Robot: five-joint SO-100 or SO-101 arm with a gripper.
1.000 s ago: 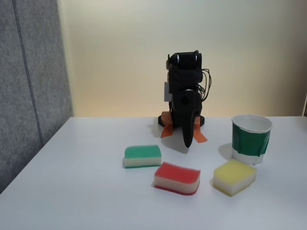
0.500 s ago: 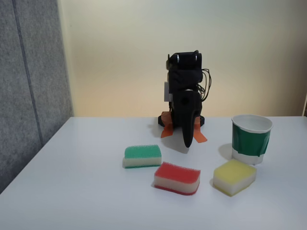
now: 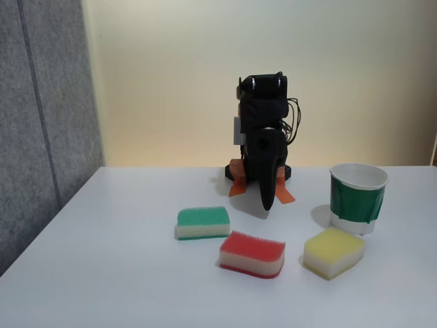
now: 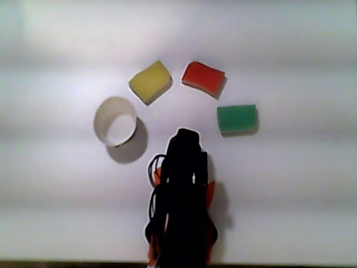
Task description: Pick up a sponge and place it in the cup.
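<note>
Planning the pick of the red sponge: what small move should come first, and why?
Probably unfold and swing the pincer out over the red-topped rectangular sponge. The arm sits folded, tip down near its base, holding nothing; the sponge lies flat in front, between the green-topped sponge and the yellow sponge.

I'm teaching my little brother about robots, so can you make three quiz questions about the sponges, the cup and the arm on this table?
1. True or false: the red sponge is already inside the green paper cup.
2. In the fixed view, which sponge lies nearest the cup?
A. the green sponge
B. the yellow sponge
C. the red sponge
3. Fill in: the gripper points down at the white ____ and holds nothing.

Key:
1. False, it lies on the table.
2. B
3. table
</note>
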